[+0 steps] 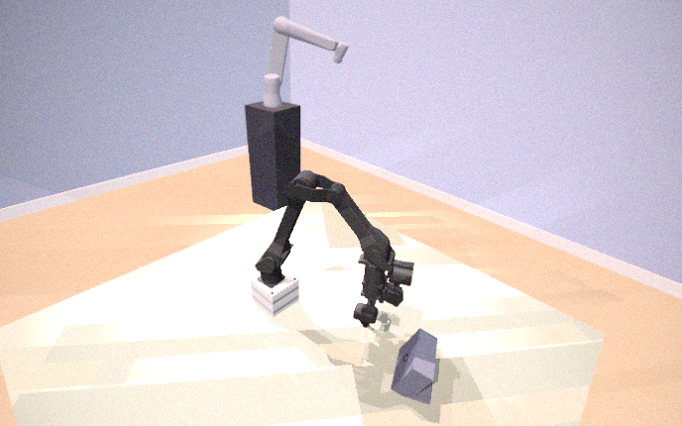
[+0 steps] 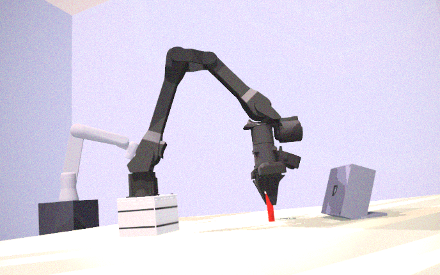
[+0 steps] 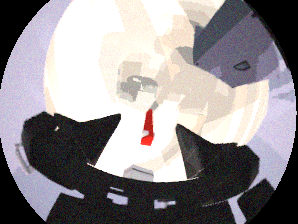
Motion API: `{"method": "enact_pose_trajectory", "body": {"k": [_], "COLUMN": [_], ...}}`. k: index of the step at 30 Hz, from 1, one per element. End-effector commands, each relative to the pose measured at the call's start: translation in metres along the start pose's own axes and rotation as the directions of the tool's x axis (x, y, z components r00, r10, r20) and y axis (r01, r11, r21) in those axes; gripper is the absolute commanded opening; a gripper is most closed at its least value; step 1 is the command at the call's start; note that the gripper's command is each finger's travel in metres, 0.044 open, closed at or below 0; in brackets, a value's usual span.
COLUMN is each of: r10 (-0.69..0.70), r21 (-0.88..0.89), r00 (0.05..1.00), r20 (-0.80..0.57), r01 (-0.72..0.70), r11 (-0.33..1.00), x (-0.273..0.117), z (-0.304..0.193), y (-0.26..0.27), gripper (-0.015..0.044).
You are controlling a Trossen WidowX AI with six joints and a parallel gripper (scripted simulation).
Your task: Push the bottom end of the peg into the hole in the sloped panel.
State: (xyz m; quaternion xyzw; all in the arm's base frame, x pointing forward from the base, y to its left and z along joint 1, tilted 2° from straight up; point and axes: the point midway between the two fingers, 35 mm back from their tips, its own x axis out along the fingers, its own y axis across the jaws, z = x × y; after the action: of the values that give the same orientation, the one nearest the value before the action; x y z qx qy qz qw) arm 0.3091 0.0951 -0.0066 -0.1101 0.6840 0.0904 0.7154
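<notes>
The red peg stands on the table with a small white mark near its top; the top view shows only a tiny bit of it. My gripper points down, open, with its fingers on either side of the peg's upper part and a gap on both sides. The black fingers partly cover the peg in the exterior view. The blue-grey sloped panel has one dark-edged hole that looks D-shaped. The peg's cross-section cannot be told.
The panel block stands beyond the gripper, on the side away from the white arm base. A pale second arm stands on a dark pedestal in the background.
</notes>
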Motion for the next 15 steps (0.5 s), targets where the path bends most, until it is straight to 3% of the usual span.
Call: {"method": "enact_pose_trajectory", "body": {"k": [1,15], "r10": [0.004,0.0], "r21": [0.003,0.0], "r00": [1.0,1.0], "r20": [-0.007,-0.001], "r01": [-0.004,0.0], "r11": [1.0,1.0], "x": [0.0035,0.0005], "z": [-0.0026,-0.0002], "y": [0.0005,0.0], "gripper": [0.044,0.0072]}}
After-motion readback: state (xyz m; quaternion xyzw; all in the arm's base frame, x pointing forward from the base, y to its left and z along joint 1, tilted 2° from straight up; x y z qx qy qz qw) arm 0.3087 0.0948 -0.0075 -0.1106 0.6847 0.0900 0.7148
